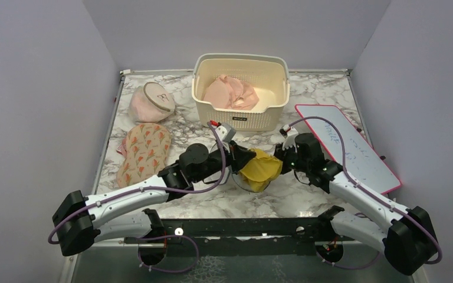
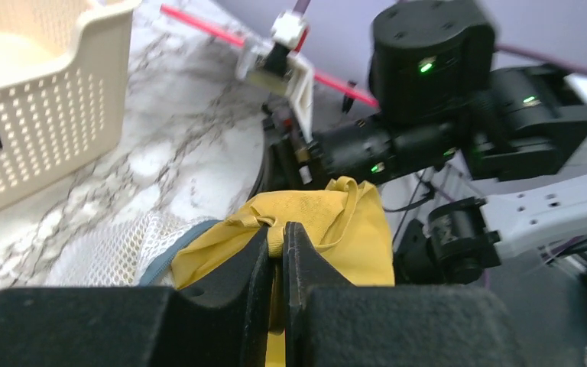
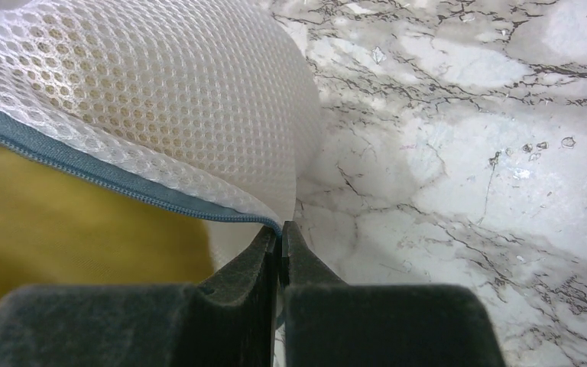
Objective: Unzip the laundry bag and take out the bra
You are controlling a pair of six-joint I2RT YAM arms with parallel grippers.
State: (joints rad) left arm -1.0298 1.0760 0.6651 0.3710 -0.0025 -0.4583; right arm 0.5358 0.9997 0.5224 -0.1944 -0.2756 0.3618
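Marbled white counter (image 1: 212,203), veined grey, fills the middle of the frame. At centre, the left end effector (image 2: 277,237) pinches a fold of the soft yellow bra (image 2: 329,222). The bra bulges out of the laundry bag (image 3: 160,99), a rounded pouch of white honeycomb mesh with a grey zip rim. The right end effector (image 3: 280,233) is clamped on the edge of that rim. Farther back, at top centre, a cream perforated basket (image 1: 259,118) holds crumpled pink cloth (image 1: 231,93).

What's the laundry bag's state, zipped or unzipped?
Unzipped. The laundry bag's grey zip edge is held by the right gripper, and the yellow bra bulges out of the opening, pinched by the left gripper.
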